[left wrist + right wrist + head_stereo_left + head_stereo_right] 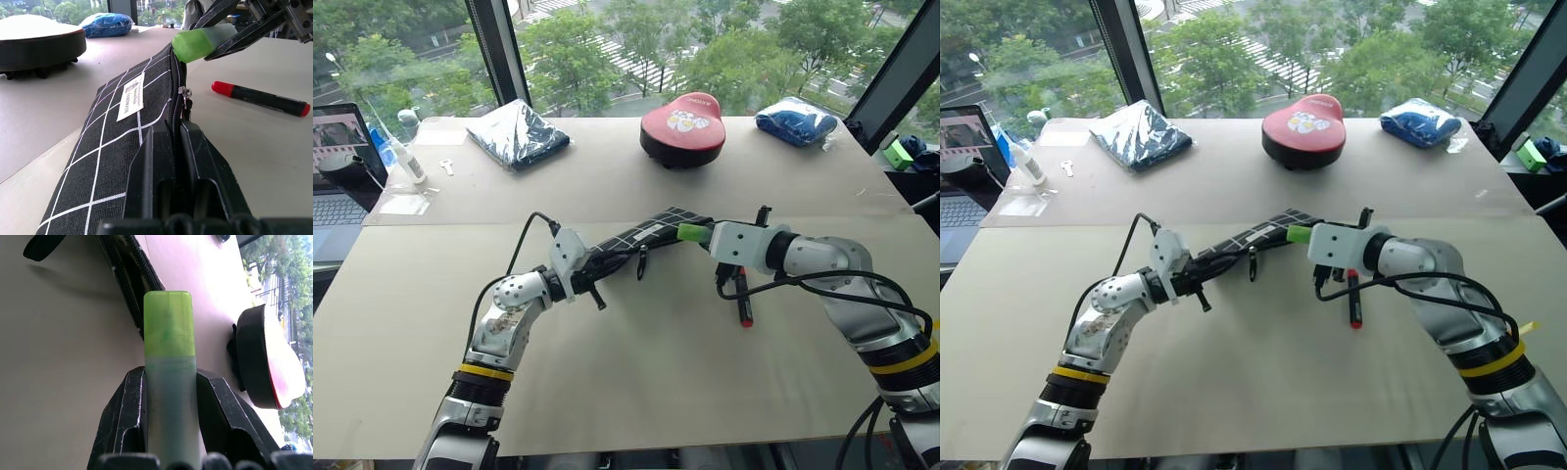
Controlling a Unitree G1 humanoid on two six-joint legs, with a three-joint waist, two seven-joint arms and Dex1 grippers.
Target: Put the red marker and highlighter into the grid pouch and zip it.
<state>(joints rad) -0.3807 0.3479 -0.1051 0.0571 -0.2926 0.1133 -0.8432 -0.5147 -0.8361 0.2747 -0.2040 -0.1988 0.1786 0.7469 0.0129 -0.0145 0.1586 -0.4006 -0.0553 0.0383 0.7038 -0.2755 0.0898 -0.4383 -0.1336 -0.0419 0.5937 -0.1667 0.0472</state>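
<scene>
Beige table beside tall windows

Grid pouch of matt woven cloth; highlighter of translucent plastic, cap glossy; table matt, smooth

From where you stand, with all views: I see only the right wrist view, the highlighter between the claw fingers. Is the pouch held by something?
Observer: Yes, the left claw is shut on one end of the grid pouch, lifting it off the table.
Operator: Where is the red marker?
Observer: The red marker lies on the table below the right claw, outside the pouch.
Operator: Is the highlighter inside already?
Observer: Not yet; the highlighter has its green cap at the pouch's open zipper end.
</scene>
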